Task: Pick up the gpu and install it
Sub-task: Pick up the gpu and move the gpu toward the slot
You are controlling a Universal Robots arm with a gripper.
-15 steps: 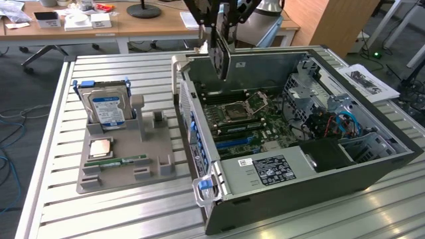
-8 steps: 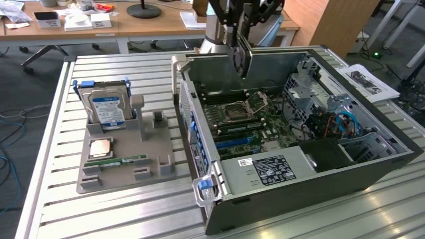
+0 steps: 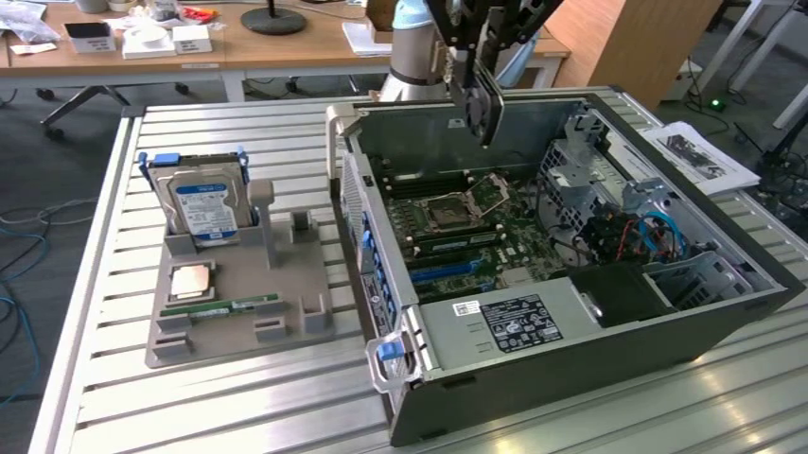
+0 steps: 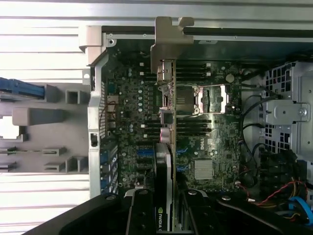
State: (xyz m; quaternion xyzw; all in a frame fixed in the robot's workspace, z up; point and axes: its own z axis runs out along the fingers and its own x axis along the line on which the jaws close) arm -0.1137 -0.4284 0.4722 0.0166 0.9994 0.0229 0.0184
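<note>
The jaws are clamped on the gpu (image 3: pixel 483 109), holding it upright below them over the motherboard (image 3: pixel 505 236) of the open case (image 3: pixel 606 369), likely to meet its slot.

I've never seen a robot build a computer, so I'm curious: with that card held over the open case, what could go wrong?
The gpu hangs edge-down from the fingers; slightly tilted, it could miss its slot and scrape the motherboard. Its metal bracket looks close to the case wall and might catch there.
</note>
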